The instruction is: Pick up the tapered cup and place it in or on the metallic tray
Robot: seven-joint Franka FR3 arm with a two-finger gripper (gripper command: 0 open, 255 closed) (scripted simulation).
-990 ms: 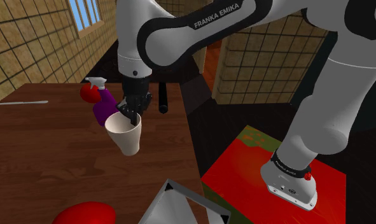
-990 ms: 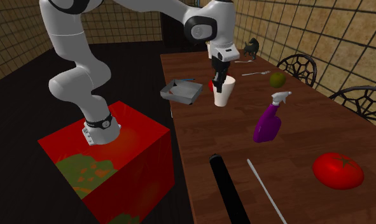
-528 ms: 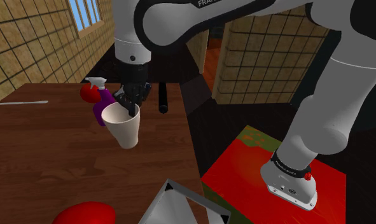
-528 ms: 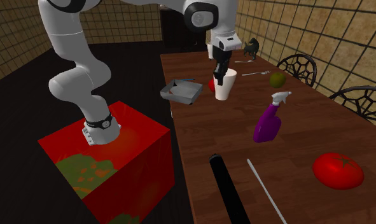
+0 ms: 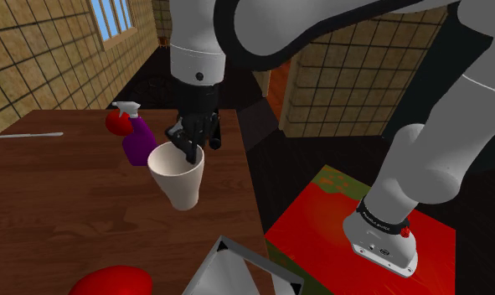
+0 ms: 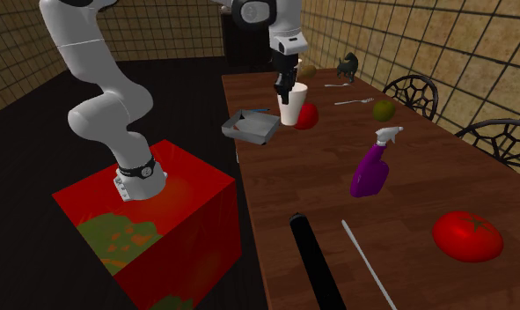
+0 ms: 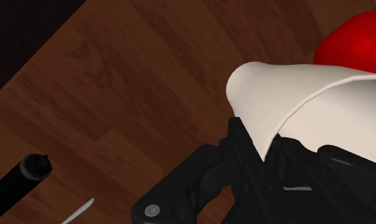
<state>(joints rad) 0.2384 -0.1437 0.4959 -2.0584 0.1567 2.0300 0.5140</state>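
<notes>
A cream tapered cup (image 5: 179, 178) hangs in the air above the brown wooden table, with my black gripper (image 5: 192, 149) shut on its rim. From the second exterior view the cup (image 6: 291, 105) and gripper (image 6: 281, 87) sit just beside the grey metallic tray (image 6: 252, 127), toward that view's right. A corner of the tray (image 5: 237, 270) shows at the shoulder view's bottom edge, below the cup. In the wrist view the cup's wall (image 7: 294, 108) is clasped between my fingers (image 7: 243, 149), over bare table.
A purple spray bottle (image 5: 133, 132), red tomatoes (image 6: 467, 236) (image 6: 307, 115), a green fruit (image 6: 384, 110), a black cylinder (image 6: 317, 262) and a thin utensil (image 6: 366, 263) lie on the table (image 5: 61, 201). Chairs (image 6: 495, 145) stand along its far side. My red stand (image 5: 354, 226) is beside the table.
The cup, still in my gripper, has moved toward the tray: rightward and nearer in the shoulder view, leftward in the second exterior view. The arm swung with it.
</notes>
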